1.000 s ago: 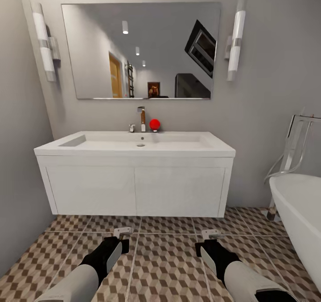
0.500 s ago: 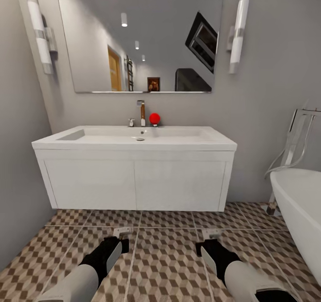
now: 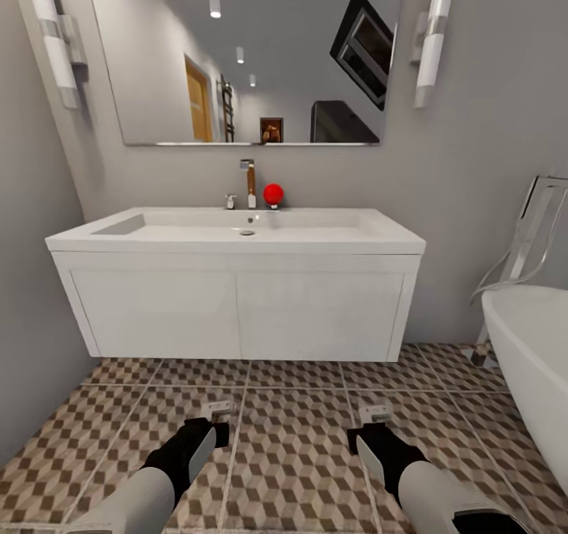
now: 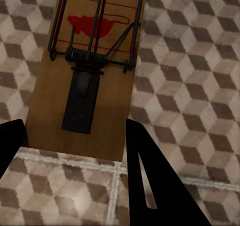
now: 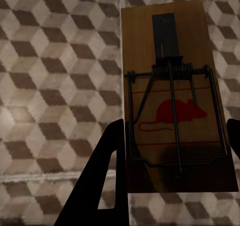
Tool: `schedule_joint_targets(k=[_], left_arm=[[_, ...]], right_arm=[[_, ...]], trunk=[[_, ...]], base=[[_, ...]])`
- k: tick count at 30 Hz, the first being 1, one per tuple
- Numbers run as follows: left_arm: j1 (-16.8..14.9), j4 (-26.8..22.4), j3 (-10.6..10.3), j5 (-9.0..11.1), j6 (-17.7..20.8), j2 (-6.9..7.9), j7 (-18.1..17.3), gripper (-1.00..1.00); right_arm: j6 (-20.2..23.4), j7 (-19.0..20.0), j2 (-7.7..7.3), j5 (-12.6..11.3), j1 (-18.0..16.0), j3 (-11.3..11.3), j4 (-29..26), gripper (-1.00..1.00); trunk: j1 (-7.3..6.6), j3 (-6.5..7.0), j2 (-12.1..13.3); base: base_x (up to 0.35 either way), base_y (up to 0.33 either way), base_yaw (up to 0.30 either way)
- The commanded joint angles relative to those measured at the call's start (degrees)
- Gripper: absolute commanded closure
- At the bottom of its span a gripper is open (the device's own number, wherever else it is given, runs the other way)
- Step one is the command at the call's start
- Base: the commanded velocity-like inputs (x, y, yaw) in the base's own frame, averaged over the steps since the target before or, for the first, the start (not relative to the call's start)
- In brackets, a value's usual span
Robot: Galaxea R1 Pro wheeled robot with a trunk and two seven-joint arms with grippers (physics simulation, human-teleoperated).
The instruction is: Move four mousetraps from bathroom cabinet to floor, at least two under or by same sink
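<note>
Closer now: head view has moved in on the sink (image 3: pixel 237 242), mirror (image 3: pixel 244 53) top cut off, arms keep same pose. Left gripper (image 4: pixel 75 151) clamped on a mousetrap (image 4: pixel 90 70): brown wood board, black wire spring and bar, red mouse print. Right gripper (image 5: pixel 172 161) clamped on a second mousetrap (image 5: pixel 172 95), same look. Both are held over the bathroom floor (image 3: pixel 292 447), cube-pattern tiles, in front of the sink. Basin holds nothing but its drain; red ball (image 3: pixel 273 194) by tap (image 3: pixel 249 181). Bathtub (image 3: pixel 532 360) on the right
</note>
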Motion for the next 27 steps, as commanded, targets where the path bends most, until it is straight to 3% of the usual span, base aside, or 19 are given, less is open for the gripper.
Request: schedule_joint_targets(k=[1, 27], left_arm=[[0.0, -0.1, 0.3, 0.1, 0.3, -0.07, 0.1, 1.00], [0.0, -3.2, -0.2, 0.0, 0.3, 0.13, 0.1, 1.00]], right_arm=[[0.4, -0.2, 0.01, 0.1, 0.0, 0.2, -0.1, 1.00], [0.1, -0.2, -0.39, 0.2, 0.0, 0.2, -1.9, 1.00]], trunk=[[0.01, -0.29, 0.0], [0.68, -6.05, -0.4]], base=[[0.000, 0.000, 0.000], [0.000, 0.000, 0.000]])
